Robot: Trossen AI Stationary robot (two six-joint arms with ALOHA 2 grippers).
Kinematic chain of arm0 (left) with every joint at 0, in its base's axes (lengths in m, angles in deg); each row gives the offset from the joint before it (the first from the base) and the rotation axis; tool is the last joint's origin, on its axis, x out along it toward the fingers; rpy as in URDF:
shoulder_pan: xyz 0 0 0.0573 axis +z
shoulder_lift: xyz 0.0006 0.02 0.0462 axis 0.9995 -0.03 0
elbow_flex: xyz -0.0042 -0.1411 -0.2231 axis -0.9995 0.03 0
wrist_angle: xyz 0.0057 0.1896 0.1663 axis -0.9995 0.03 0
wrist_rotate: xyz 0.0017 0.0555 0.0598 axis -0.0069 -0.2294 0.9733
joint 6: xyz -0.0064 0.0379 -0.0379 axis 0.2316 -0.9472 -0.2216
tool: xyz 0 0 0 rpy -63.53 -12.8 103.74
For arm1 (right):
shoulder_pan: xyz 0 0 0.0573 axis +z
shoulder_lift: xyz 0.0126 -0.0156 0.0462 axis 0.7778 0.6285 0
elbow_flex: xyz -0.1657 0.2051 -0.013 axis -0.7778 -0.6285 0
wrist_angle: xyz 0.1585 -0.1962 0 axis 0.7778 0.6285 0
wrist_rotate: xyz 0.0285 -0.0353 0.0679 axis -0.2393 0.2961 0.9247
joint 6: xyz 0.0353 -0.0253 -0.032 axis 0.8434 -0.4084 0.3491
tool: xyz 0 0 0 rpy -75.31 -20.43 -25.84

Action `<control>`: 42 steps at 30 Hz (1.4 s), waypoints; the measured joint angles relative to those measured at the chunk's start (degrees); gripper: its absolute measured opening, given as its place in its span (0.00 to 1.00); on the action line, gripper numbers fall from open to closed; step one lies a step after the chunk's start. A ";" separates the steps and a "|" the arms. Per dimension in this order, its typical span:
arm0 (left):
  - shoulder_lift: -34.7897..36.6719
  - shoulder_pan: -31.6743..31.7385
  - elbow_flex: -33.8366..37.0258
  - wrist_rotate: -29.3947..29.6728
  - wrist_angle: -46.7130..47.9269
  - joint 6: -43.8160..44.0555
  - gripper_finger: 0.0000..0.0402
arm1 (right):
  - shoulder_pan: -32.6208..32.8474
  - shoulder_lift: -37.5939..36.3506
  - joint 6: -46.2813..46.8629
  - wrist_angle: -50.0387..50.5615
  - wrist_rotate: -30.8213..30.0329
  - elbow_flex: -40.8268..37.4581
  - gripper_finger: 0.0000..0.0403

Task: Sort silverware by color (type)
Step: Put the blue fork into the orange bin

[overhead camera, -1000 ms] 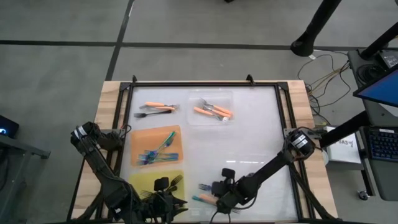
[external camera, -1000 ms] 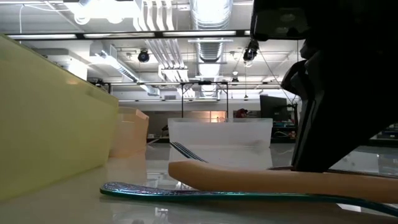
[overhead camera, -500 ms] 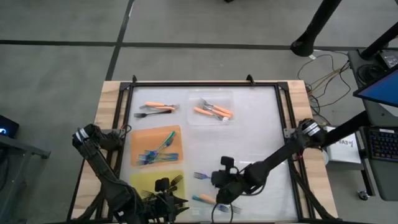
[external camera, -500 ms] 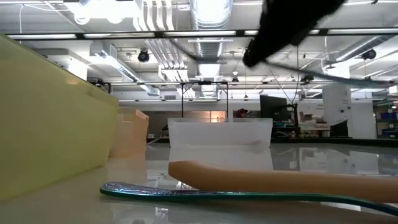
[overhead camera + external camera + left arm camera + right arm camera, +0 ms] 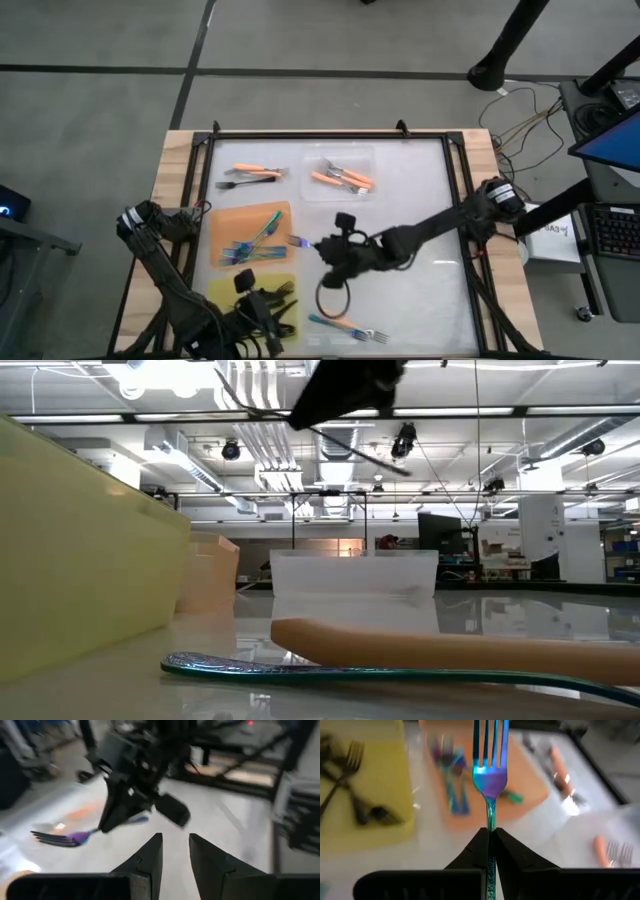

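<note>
Gripping a teal fork (image 5: 490,772) by its handle, the right claw (image 5: 318,246) hangs mid-tabletop, tines reaching toward the orange mat (image 5: 228,228) where other teal forks (image 5: 250,246) lie. Left claw (image 5: 174,851), slightly parted and empty, moves above the near-left yellow mat (image 5: 222,295).

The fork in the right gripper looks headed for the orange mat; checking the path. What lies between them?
Only bare white tabletop: in the high view, the blue-green fork, clamped in the right gripper, has its tines just short of the orange mat.
</note>
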State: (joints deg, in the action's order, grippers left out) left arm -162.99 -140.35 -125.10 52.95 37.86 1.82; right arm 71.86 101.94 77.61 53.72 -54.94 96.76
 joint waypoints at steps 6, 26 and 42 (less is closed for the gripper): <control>-0.44 0.02 0.23 12.29 11.66 14.07 0.19 | -1.92 0.03 -10.08 -11.26 -0.33 0.02 0.02; 1.33 12.60 5.06 19.58 28.84 24.22 0.19 | -2.12 -0.22 -37.45 -21.30 -21.40 4.16 0.03; 22.62 26.68 29.31 5.43 37.60 29.13 0.19 | -8.62 -6.54 -29.21 -6.28 -24.12 5.94 0.03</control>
State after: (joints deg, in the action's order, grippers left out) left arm -140.37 -113.67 -95.80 58.38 75.46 30.95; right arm 63.24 95.40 48.40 47.44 -79.06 102.70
